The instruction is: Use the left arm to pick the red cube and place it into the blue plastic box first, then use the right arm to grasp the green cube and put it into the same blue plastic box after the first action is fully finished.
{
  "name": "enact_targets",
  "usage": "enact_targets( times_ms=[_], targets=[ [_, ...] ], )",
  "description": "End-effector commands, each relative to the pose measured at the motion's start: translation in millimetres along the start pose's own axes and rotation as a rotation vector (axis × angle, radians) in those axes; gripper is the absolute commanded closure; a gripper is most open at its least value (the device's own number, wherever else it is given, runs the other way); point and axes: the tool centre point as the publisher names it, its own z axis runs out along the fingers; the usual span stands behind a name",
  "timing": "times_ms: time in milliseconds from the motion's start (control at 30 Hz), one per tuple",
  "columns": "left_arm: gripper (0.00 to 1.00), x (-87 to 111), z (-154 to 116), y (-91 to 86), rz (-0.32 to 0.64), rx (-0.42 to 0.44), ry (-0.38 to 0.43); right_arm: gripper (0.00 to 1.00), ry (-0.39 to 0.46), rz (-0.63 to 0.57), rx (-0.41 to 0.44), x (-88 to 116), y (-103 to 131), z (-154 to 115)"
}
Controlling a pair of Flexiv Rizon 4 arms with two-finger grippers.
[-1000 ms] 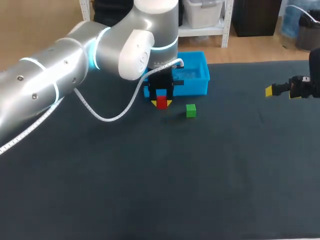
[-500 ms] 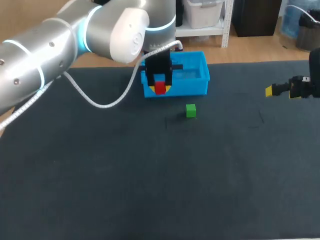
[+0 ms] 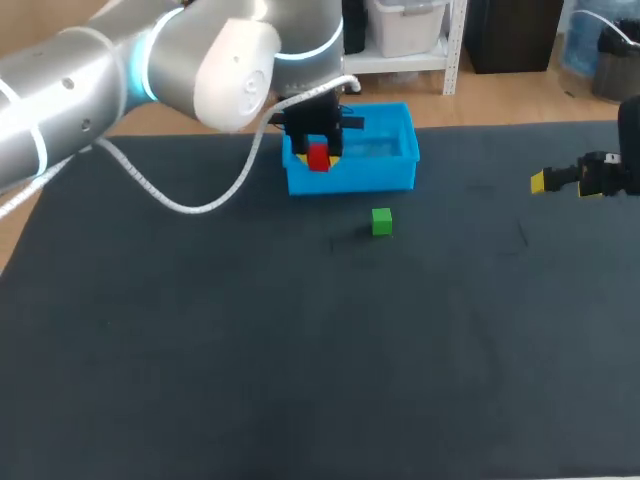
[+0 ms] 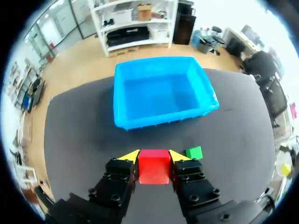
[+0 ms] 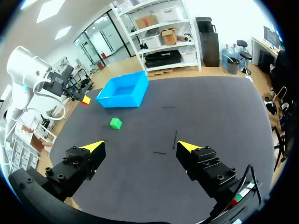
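The left gripper [image 4: 154,157], clamped on the red cube [image 3: 319,157], has lifted it about straight up, still in front of the blue plastic box [image 3: 395,178] and not yet above it. The green cube [image 3: 381,221] remains on the table just near of the box. At far right, the right gripper [image 5: 141,147] stays put, fingers apart.

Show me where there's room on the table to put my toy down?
The wide stretch of table on the robot's side of the green cube is bare. So is the strip between the green cube and the right arm. It's crowded at the back, where the left arm holds the red cube in its jaws close to the blue plastic box.
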Motion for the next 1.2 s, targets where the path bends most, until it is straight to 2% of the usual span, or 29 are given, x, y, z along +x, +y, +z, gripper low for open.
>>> enact_targets(
  times_ms=[33,167,500,900,1200],
  targets=[
    [1.0,9.8,-6.2,10.1,0.042,0.055,-0.118,0.0,0.001,-0.001,0.001,0.1,0.0,-0.5],
    [1.0,5.4,-14.0,13.8,0.087,0.089,-0.187,0.0,0.001,-0.001,0.001,0.1,0.0,-0.5],
    [1.0,1.1,-25.0,19.2,0.139,0.134,-0.248,0.0,0.001,-0.001,0.001,0.1,0.0,-0.5],
    [1.0,-4.7,-21.8,26.5,0.154,0.171,-0.269,0.0,0.001,-0.001,0.001,0.1,0.0,-0.5],
    [1.0,-30.5,-9.4,28.2,0.176,0.183,-0.273,0.0,0.001,-0.001,0.001,0.1,0.0,-0.5]
  ],
)
